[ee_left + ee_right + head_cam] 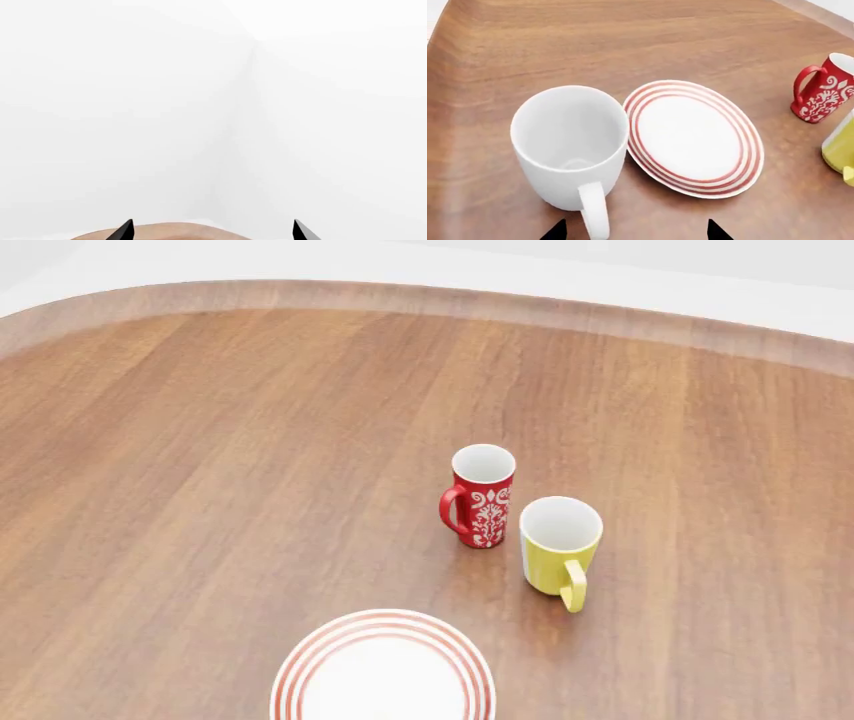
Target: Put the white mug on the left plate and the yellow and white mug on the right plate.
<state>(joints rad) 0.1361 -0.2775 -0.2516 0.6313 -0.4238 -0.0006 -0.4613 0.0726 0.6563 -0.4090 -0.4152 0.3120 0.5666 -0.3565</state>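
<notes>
The white mug stands upright on the wooden table right beside a red-ringed white plate; which of the two plates this is I cannot tell. Its handle points toward my right gripper, which is open, the handle lying between the fingertips close to one of them. The yellow and white mug stands upright on the table, beyond the plate and to its right. My left gripper is open and empty, facing white walls. Neither gripper shows in the head view.
A red mug with a white floral pattern stands just left of and behind the yellow one, also seen as the red mug. The table's curved far edge runs across the back. A sliver of table shows under the left gripper.
</notes>
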